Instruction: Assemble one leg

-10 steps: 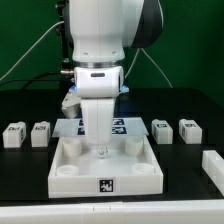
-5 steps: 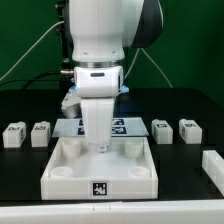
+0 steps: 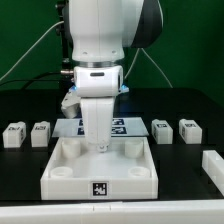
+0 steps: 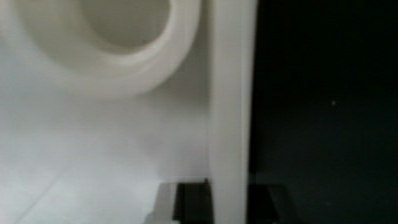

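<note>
My gripper [image 3: 103,148] reaches down onto the back rim of the large flat white tray-like part [image 3: 75,178] with round recesses, which lies in the middle of the black table. In the wrist view the two dark fingers [image 4: 192,200] stand on either side of the tray's thin upright rim [image 4: 231,110], closed against it, with one round recess [image 4: 107,40] beside it. An elongated white post [image 3: 212,165], which may be the leg, lies at the exterior view's right edge, partly cut off, with no tag showing. It is well apart from the gripper.
Two small white tagged cubes [image 3: 13,134] [image 3: 40,132] stand on the exterior view's left and two more [image 3: 160,130] [image 3: 188,128] on its right. The marker board [image 3: 122,126] lies behind the tray. Cables and a green wall are at the back.
Between one second and half a second ago the tray shifted a little towards the exterior view's left with the gripper on its rim. Nothing has visibly moved since.
</note>
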Controlling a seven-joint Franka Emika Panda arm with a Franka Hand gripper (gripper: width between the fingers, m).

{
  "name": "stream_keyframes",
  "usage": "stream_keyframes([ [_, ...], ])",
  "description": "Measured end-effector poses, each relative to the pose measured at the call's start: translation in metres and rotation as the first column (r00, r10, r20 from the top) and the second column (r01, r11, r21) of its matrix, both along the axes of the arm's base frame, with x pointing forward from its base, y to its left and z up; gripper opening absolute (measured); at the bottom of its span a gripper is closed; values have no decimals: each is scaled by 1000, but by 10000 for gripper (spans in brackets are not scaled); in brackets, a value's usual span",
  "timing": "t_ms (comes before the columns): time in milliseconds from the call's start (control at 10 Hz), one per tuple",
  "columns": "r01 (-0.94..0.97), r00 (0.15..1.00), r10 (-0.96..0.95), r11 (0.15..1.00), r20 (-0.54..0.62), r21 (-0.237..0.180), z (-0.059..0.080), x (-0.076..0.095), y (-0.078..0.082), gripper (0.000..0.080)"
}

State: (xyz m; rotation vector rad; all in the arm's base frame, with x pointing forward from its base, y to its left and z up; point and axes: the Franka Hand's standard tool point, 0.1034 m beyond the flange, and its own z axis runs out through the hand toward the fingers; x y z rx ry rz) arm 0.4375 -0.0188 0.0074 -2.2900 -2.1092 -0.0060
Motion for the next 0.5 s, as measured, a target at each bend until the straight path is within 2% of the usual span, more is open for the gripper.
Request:
stream_keyframes([
  [200,1,1000,-1,1000,1,1,0,1,2,57],
  [300,-6,1000,6,1000,7,3,1,6,8,57],
  [500,-37,999,37,999,24,21,2,20,30,57],
])
